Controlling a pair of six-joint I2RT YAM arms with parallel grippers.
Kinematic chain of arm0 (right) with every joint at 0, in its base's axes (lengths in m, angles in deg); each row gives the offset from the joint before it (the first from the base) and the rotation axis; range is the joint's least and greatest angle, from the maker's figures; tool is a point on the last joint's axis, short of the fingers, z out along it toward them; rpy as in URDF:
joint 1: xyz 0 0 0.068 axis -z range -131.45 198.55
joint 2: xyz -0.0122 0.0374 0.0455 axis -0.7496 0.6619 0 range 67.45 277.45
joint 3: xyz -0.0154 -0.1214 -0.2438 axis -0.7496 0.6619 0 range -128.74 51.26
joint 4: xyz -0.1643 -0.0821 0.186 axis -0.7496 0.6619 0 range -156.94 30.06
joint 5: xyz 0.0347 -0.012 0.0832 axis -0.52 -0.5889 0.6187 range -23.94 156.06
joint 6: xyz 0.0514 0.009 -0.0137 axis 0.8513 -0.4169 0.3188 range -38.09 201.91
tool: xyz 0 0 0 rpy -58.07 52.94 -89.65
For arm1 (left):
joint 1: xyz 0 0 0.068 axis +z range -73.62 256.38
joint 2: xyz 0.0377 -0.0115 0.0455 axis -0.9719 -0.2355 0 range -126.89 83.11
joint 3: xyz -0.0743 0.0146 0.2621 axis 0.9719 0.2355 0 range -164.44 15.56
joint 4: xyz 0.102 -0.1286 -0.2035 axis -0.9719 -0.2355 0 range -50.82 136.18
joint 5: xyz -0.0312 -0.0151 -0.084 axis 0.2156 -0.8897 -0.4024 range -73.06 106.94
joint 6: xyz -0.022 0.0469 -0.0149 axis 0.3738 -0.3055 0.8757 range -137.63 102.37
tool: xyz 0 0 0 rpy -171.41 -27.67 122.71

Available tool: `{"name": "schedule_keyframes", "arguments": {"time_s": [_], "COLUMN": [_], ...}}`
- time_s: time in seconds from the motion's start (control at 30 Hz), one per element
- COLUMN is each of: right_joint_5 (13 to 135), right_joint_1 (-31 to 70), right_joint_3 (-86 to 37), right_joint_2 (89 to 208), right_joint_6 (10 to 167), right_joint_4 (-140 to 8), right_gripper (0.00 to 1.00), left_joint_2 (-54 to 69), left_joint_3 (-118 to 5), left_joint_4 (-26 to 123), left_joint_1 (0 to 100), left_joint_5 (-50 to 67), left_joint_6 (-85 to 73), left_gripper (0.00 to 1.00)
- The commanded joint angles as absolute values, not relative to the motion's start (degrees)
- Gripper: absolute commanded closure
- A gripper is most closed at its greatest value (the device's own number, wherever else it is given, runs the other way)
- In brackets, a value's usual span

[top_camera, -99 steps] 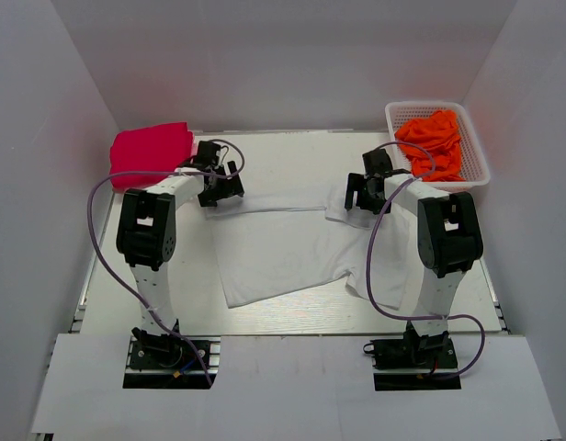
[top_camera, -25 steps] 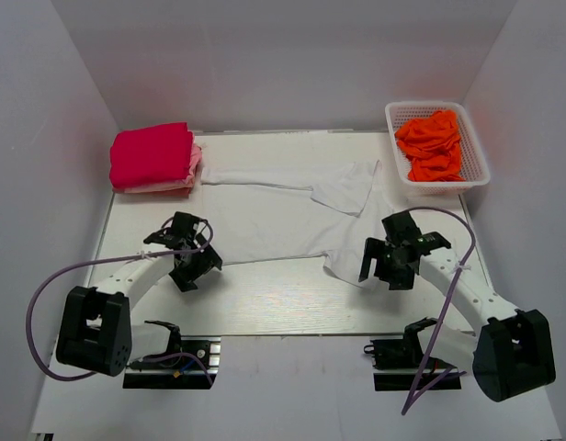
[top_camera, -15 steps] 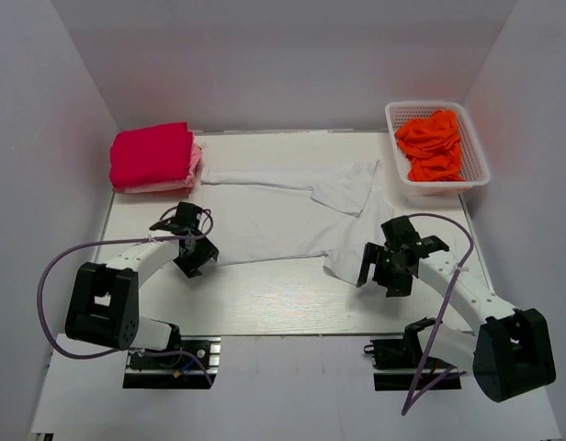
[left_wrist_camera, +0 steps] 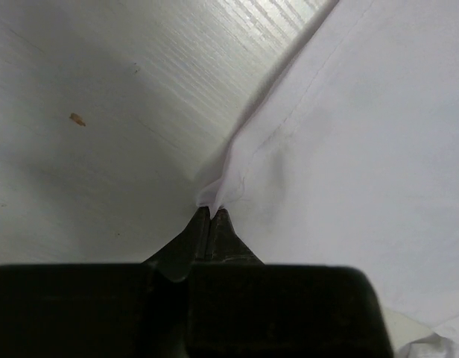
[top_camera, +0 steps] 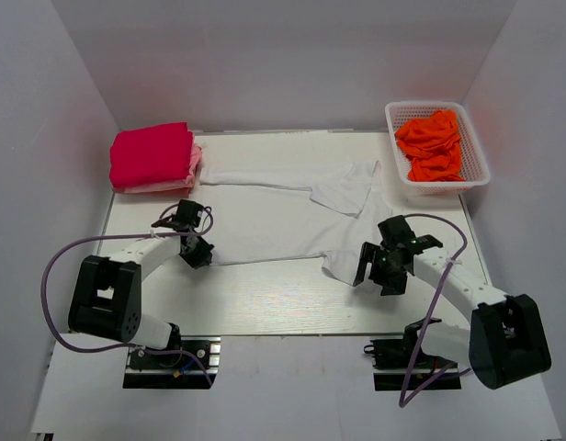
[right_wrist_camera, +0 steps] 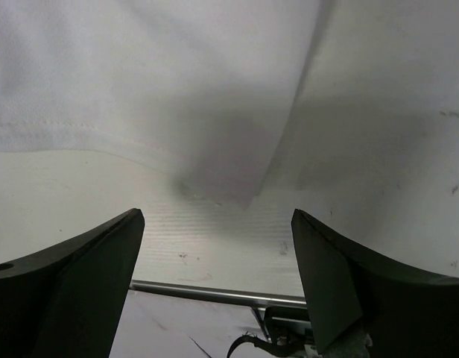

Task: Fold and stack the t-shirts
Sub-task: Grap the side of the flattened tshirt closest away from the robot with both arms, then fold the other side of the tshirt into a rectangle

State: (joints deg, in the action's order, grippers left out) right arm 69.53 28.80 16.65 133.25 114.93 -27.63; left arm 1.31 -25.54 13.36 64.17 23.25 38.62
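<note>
A white t-shirt point(top_camera: 274, 220) lies spread and partly folded in the middle of the table. My left gripper point(top_camera: 199, 253) is shut on its near left corner; in the left wrist view the closed gripper point(left_wrist_camera: 212, 213) pinches the hem of the white cloth point(left_wrist_camera: 349, 134). My right gripper point(top_camera: 376, 269) is open at the shirt's near right corner. The right wrist view has the open gripper point(right_wrist_camera: 218, 218) with bare table between its fingers and the white shirt's edge point(right_wrist_camera: 140, 74) just ahead. A folded crimson-pink shirt point(top_camera: 152, 154) rests on a paler pink one point(top_camera: 195, 163) at the back left.
A white lattice basket point(top_camera: 479, 177) at the back right holds bright orange shirts point(top_camera: 432, 142). White walls enclose the table on three sides. The table's near edge and a metal rail point(right_wrist_camera: 214, 293) lie a little to the near side of my right gripper.
My left gripper has moved up to the shirt's near left corner and shut on it. My right gripper has moved toward the near right corner and stays open.
</note>
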Motion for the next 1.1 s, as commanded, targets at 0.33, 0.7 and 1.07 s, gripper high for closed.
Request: {"name": "schedule_keyframes", "arguments": {"time_s": [0.33, 0.7, 1.07], "right_joint_5": [71.17, 70.37, 69.05], "right_joint_1": [28.95, 30.00, 34.05], "right_joint_3": [19.01, 2.60, -21.23], "right_joint_2": [143.56, 144.79, 157.01], "right_joint_6": [109.51, 109.68, 108.19], "right_joint_4": [-40.21, -36.53, -29.85], "right_gripper": [0.71, 1.00, 1.00], "left_joint_2": [0.32, -1.43, -18.48], "left_joint_3": [-27.59, -37.60, -59.83], "left_joint_4": [12.26, 10.24, -0.31], "left_joint_1": [63.81, 64.34, 66.53], "left_joint_5": [23.00, 20.02, 23.53], "left_joint_6": [39.50, 37.66, 37.82], "left_gripper": [1.00, 1.00, 1.00]}}
